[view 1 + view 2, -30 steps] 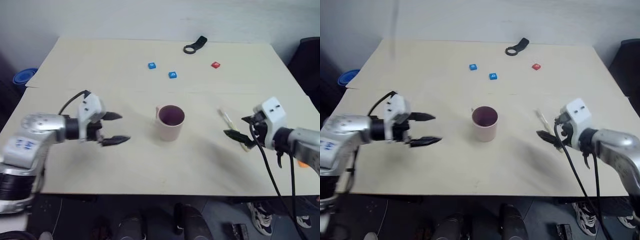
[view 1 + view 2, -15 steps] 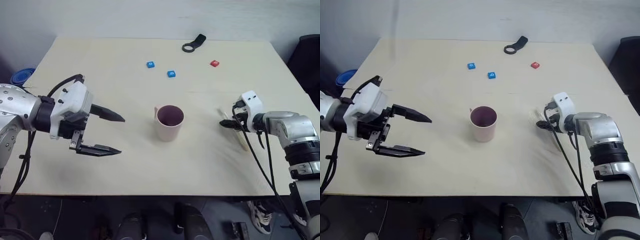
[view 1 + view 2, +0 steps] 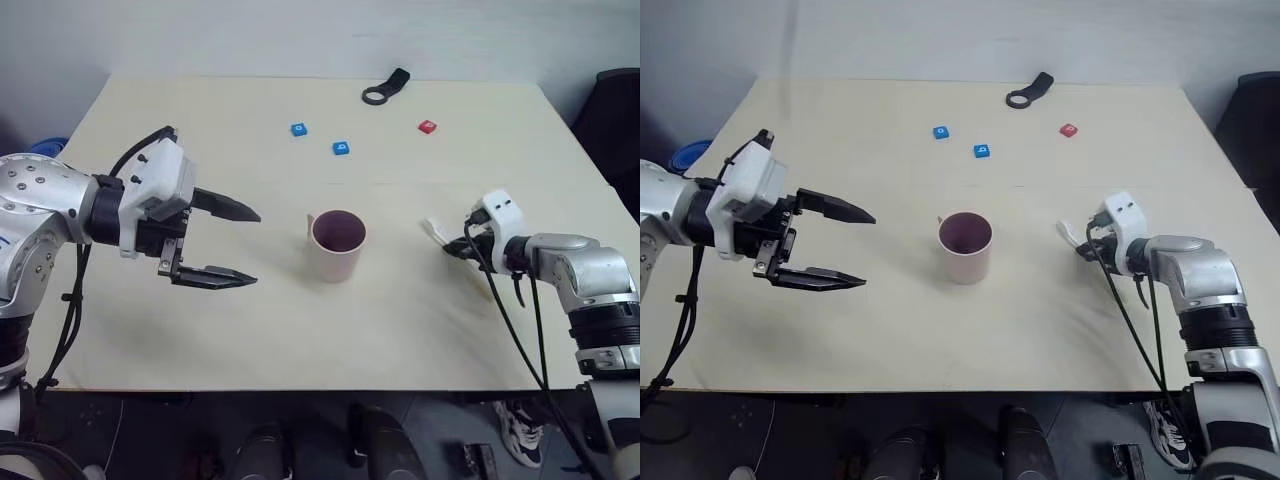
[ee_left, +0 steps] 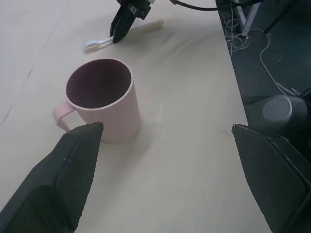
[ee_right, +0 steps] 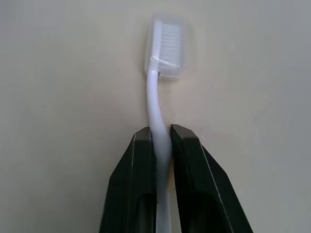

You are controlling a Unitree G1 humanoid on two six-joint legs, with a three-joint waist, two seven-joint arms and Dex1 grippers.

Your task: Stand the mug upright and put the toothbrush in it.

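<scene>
The mug (image 3: 337,244) stands upright mid-desk (image 3: 300,330), handle to the left. To its right the toothbrush (image 5: 159,111) lies flat, the right tool (image 5: 162,141) clamped on its neck. The left tool (image 3: 240,247), jaws spread wide and empty, hovers left of the mug.

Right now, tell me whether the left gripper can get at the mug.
Probably yes. The left gripper hangs open beside the upright mug, with only bare table between them; the right gripper, shut on the toothbrush, is off to the other side.
</scene>
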